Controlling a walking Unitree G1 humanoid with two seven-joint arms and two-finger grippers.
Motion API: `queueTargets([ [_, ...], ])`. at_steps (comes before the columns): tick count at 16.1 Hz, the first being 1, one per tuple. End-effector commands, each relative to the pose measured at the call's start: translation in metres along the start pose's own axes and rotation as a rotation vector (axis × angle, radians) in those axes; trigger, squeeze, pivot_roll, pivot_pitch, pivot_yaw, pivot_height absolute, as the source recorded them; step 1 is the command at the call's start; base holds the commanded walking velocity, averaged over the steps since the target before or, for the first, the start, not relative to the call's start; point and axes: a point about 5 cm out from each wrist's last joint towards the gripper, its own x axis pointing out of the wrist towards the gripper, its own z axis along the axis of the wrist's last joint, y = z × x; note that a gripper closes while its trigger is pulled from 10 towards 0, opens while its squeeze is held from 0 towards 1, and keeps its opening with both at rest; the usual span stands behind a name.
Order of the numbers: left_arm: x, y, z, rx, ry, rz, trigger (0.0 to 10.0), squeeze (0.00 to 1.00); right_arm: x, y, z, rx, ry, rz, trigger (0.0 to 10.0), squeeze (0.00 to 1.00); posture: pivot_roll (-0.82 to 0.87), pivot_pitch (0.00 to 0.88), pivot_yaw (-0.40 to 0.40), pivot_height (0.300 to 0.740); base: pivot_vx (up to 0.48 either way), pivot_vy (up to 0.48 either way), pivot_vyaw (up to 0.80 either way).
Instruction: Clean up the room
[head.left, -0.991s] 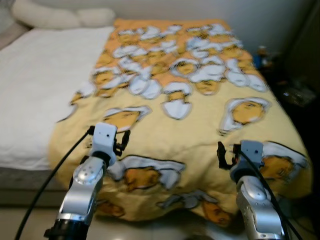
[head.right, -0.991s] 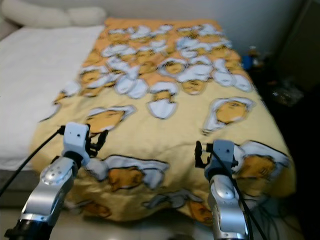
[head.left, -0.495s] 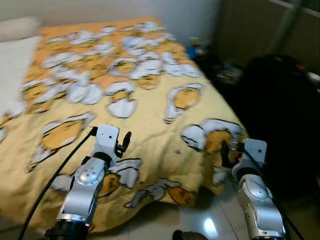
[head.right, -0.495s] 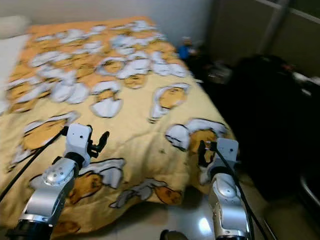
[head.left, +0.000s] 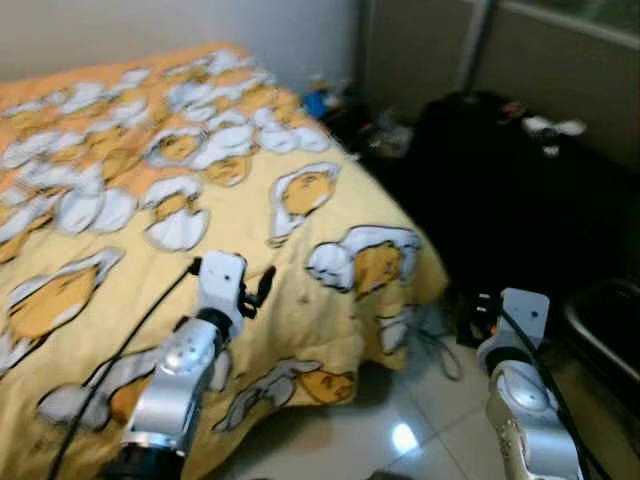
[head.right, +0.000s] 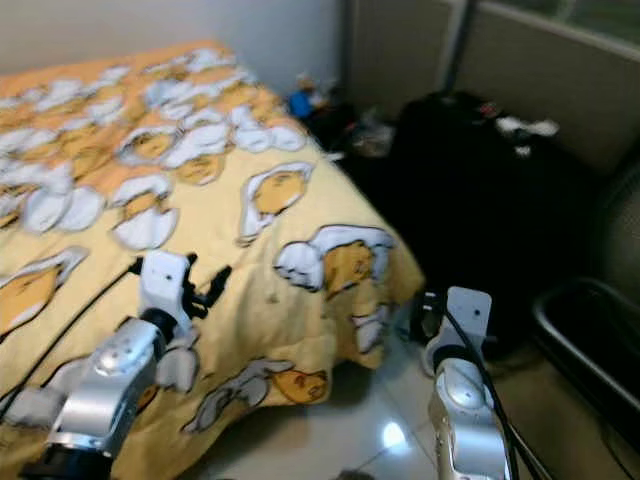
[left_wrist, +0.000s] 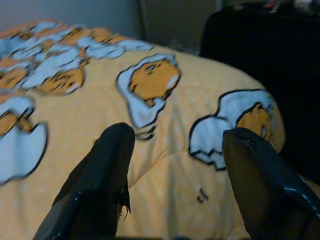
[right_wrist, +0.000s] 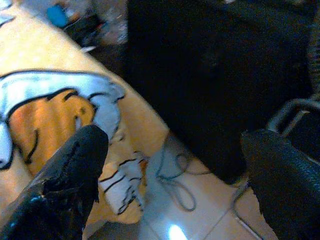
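Note:
A yellow blanket (head.left: 150, 210) printed with white and orange cartoon eggs covers the bed on the left. Its corner hangs down to the tiled floor (head.left: 400, 440). My left gripper (head.left: 258, 288) hovers over the blanket near the foot of the bed. Its black fingers (left_wrist: 107, 165) are spread open with nothing between them. My right gripper (head.left: 480, 308) is held low past the blanket's corner, above the floor. Its fingers (right_wrist: 80, 165) are also open and empty.
A big black bulk (head.left: 510, 190), maybe a bag or a chair, stands right of the bed. Loose cables (right_wrist: 175, 182) lie on the floor by the blanket's corner. Small clutter with a blue item (head.left: 318, 100) sits at the bed's far side. A dark chair (head.left: 600, 330) is at far right.
The camera has swung right: the white sheet and pillows have left the picture, and the black bulk and chair have come in. Both arms have swung along with it, grippers still open.

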Motion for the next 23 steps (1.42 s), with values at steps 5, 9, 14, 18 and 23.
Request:
queueTargets([
  [5, -0.004, 0.010, 0.000, -0.020, -0.010, 0.026, 10.0, 0.00, 0.000, 0.006, 0.001, -0.010, 0.008, 0.028, 10.0, 0.00, -0.10, 0.000, 0.022, 0.740, 0.178, 0.000, -0.76],
  [9, -0.004, 0.011, -0.001, -0.019, -0.002, 0.011, 10.0, 0.00, 0.000, 0.009, 0.001, -0.024, 0.006, 0.029, 10.0, 0.00, -0.10, 0.000, 0.027, 0.740, 0.367, 0.000, -0.76],
  [14, -0.002, 0.011, -0.001, -0.006, 0.004, -0.010, 10.0, 0.00, -0.003, 0.013, -0.002, -0.020, 0.007, 0.076, 10.0, 0.00, -0.10, 0.000, 0.041, 0.740, 0.375, 0.000, -0.54],
  [18, 0.003, 0.008, -0.005, -0.010, 0.020, -0.029, 10.0, 0.00, -0.005, 0.016, -0.009, -0.050, 0.028, 0.097, 10.0, 0.00, -0.14, 0.000, 0.064, 0.740, 0.376, 0.000, -0.37],
  [23, 0.001, 0.000, -0.019, -0.008, 0.072, -0.079, 10.0, 0.00, -0.007, 0.010, -0.031, -0.030, 0.227, 0.204, 10.0, 0.00, -0.16, 0.000, 0.070, 0.740, 0.374, 0.000, -0.38],
])
